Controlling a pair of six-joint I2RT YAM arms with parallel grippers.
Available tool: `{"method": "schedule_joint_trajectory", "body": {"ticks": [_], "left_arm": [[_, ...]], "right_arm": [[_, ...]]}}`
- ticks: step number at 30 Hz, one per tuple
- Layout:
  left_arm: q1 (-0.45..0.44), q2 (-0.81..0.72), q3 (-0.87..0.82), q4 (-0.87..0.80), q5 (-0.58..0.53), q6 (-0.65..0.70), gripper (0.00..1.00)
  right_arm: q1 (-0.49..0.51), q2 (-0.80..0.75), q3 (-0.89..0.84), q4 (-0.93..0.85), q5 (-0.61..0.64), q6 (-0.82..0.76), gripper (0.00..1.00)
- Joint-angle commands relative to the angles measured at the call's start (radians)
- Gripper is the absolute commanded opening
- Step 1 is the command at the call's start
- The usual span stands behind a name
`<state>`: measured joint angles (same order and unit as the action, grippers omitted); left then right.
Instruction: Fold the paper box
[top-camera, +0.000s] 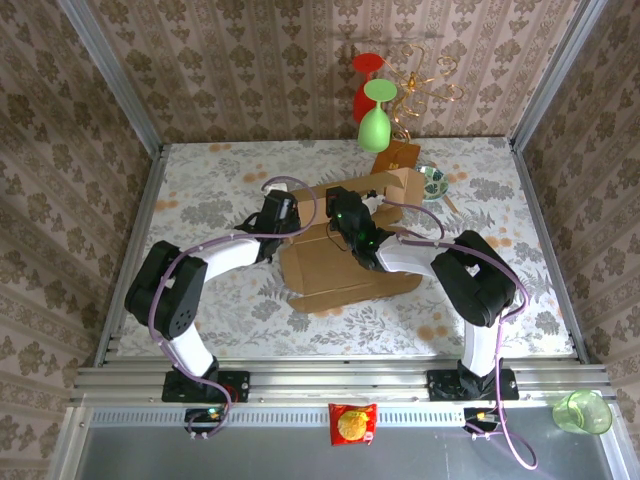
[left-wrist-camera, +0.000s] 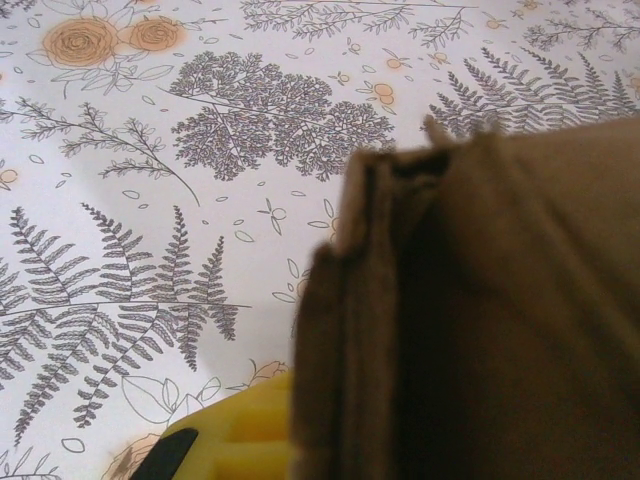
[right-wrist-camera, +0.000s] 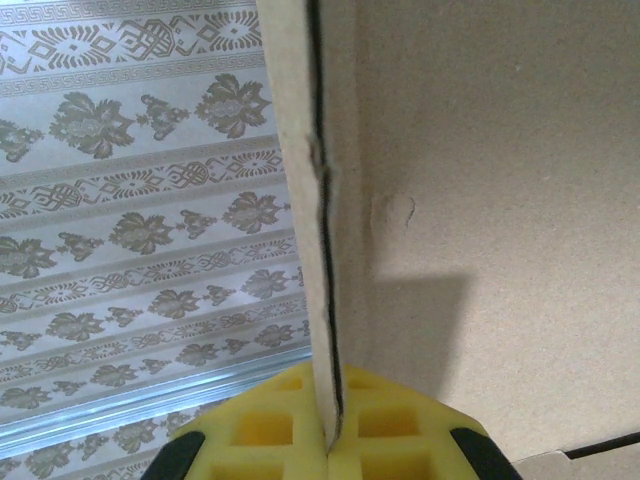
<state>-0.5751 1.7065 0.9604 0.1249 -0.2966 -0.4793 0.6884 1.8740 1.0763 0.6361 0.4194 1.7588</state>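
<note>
The left pincer (top-camera: 282, 213) sits at the 10 o'clock corner of the paper box (top-camera: 345, 272), which lies mid-table (top-camera: 210, 180). Its jaws are narrow, seemingly nipping a doubled-over wall. In the left wrist view one yellow pad (left-wrist-camera: 235, 440) lies against that layered edge. The right pincer (top-camera: 350, 215), at the box's 12 o'clock side, is clamped on a single upright panel, the board thin between its pads (right-wrist-camera: 270, 435). The step in hand looks like raising and tucking the rear wall. To do it well, both grips should travel together. The left steadies the corner while the right rolls its panel inward slowly, so the cardboard bends at the crease rather than buckling or dragging the base.
</note>
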Motion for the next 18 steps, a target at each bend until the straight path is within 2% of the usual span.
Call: {"method": "schedule_joint_trajectory", "body": {"ticks": [1,7,12,14,18], "left_arm": [[0.001,0.04,0.002,-0.145,-0.058,-0.016,0.0],[0.003,0.007,0.006,-0.169,-0.082,0.028,0.0],[0.069,-0.056,0.016,-0.224,0.03,0.069,0.0],[0.095,-0.081,0.026,-0.263,0.061,0.082,0.0],[0.157,-0.126,0.048,-0.327,0.123,0.134,0.0]], "right_arm": [[0.017,-0.014,-0.023,-0.088,-0.017,0.002,0.15],[0.001,-0.111,-0.052,-0.165,-0.023,-0.053,0.48],[-0.031,-0.324,-0.093,-0.409,-0.042,-0.133,0.71],[-0.044,-0.415,-0.127,-0.486,-0.036,-0.163,0.74],[-0.099,-0.59,-0.19,-0.592,-0.044,-0.261,0.74]]}}
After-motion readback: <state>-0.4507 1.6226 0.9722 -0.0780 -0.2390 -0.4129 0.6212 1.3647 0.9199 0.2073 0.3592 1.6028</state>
